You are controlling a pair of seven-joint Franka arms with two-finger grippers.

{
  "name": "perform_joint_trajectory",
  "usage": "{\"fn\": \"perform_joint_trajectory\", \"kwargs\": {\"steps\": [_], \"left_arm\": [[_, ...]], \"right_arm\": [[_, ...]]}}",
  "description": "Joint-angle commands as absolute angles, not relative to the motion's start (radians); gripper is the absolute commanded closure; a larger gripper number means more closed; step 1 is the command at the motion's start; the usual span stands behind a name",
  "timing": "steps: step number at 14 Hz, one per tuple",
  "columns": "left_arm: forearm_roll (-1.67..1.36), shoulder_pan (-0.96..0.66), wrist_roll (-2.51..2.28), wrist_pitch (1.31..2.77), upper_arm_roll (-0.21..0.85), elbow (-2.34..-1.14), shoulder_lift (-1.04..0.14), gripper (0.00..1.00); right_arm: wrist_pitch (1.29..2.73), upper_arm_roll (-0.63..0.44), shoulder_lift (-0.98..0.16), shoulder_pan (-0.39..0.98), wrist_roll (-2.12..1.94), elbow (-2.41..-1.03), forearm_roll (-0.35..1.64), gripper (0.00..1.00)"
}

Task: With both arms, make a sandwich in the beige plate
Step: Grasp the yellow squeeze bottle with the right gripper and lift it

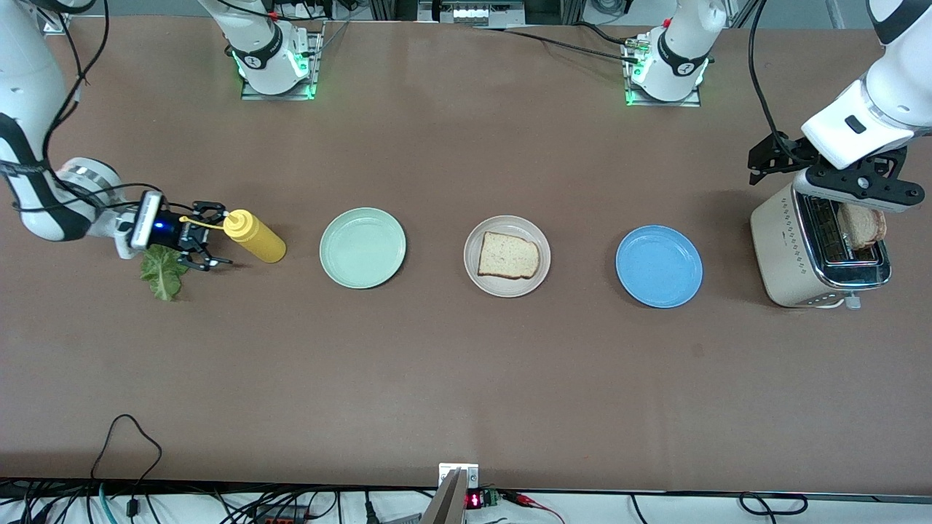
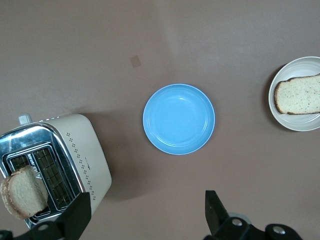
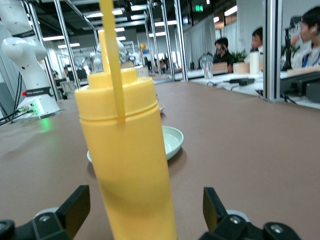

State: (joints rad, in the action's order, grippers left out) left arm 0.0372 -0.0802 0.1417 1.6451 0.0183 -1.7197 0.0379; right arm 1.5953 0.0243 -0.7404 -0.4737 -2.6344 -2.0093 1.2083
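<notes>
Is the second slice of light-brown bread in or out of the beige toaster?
In: the bread slice stands in a toaster slot, top protruding.

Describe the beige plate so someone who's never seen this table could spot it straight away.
Three round plates sit in a row across the middle of the brown table. The beige plate is the middle one, between the mint-green plate and the blue plate. It alone carries a slice of bread.

Round beige plate (image 1: 473, 273), square bread slice (image 1: 508, 255) on it, lies between both grippers. Cream metal toaster (image 1: 783, 247) under left gripper (image 1: 855, 191); yellow plastic squeeze bottle (image 1: 255, 236) just ahead of right gripper (image 1: 206, 236) fingers.
</notes>
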Motion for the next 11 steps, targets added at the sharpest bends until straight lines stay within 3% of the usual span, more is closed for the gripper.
{"fn": "perform_joint_trajectory", "kwargs": {"steps": [1,7,8,9,10,11], "left_arm": [[0.037,-0.095,0.129,1.615,0.009,-1.72,0.048,0.0],[0.038,-0.098,0.127,1.603,0.014,-1.717,0.048,0.0],[0.038,-0.098,0.127,1.601,0.014,-1.717,0.048,0.0],[0.038,-0.101,0.127,1.601,0.014,-1.717,0.048,0.0],[0.038,-0.101,0.126,1.601,0.014,-1.717,0.048,0.0],[0.038,-0.103,0.126,1.601,0.014,-1.715,0.048,0.0]], "right_arm": [[1.571,0.025,-0.775,-0.44,-2.683,-1.993,1.253,0.0],[1.534,0.025,-0.801,-0.385,-2.735,-1.993,1.299,0.0],[1.532,0.025,-0.801,-0.385,-2.735,-1.993,1.299,0.04],[1.534,0.025,-0.801,-0.382,-2.735,-1.993,1.298,0.4],[1.534,0.023,-0.799,-0.377,-2.737,-1.99,1.295,0.65],[1.535,0.023,-0.795,-0.374,-2.734,-1.988,1.293,0.78]]}}
